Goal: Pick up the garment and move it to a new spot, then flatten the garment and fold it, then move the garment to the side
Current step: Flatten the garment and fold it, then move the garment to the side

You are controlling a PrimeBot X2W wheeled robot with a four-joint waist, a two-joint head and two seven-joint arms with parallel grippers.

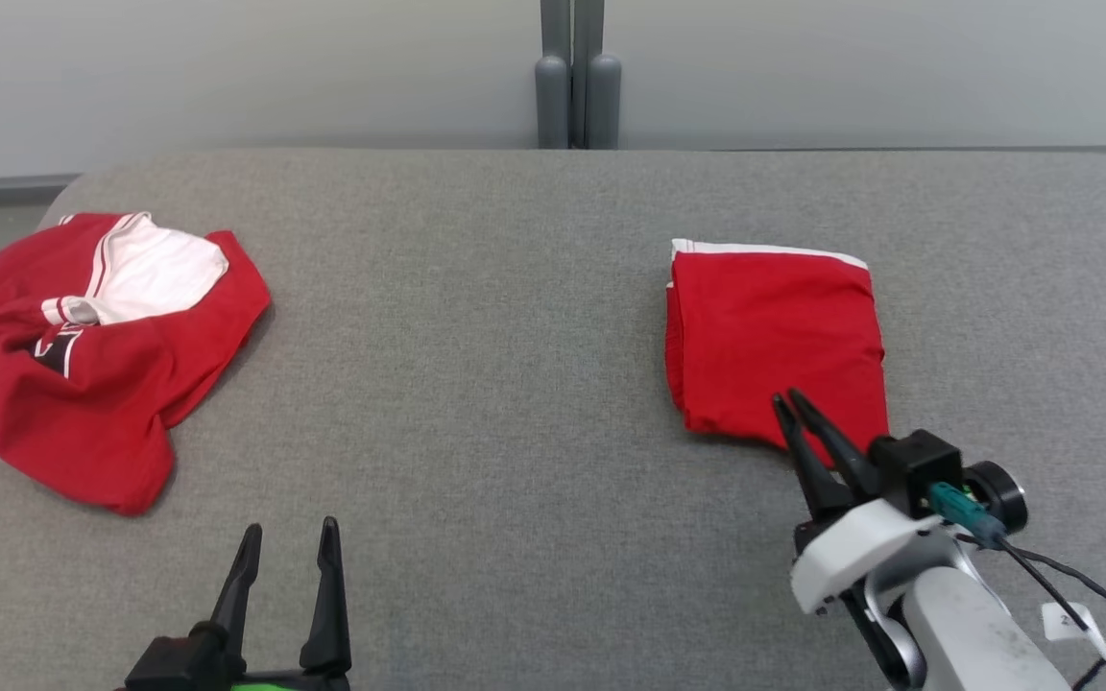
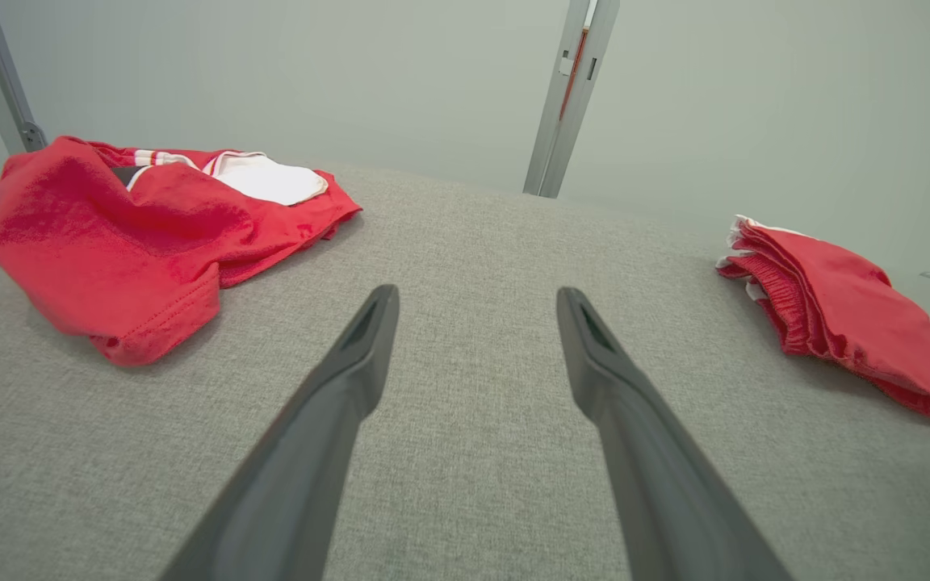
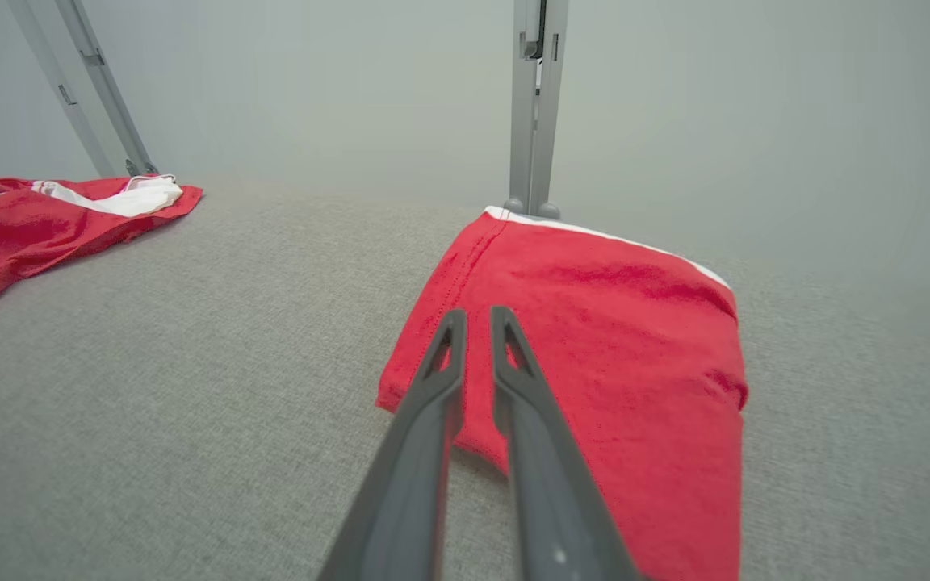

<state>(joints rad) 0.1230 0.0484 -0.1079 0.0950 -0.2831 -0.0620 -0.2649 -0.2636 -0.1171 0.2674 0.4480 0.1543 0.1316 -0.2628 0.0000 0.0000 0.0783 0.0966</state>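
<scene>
Broadly, the grey woven fabric tabletop (image 1: 534,403) carries a crumpled red-and-white garment (image 1: 92,374) at far left and a folded red knit garment with white trim (image 1: 774,336) at right. Soft, light and limp, the folded one should be pinched through all layers at its near edge. The right gripper (image 3: 471,317) hovers there, jaws nearly closed, holding nothing; the left gripper (image 1: 286,537) stands open.

Grey fabric-covered table (image 1: 515,384), folded red garment (image 1: 779,336) flat at right, crumpled red-and-white garment (image 1: 83,384) at left edge, the two well apart.
</scene>
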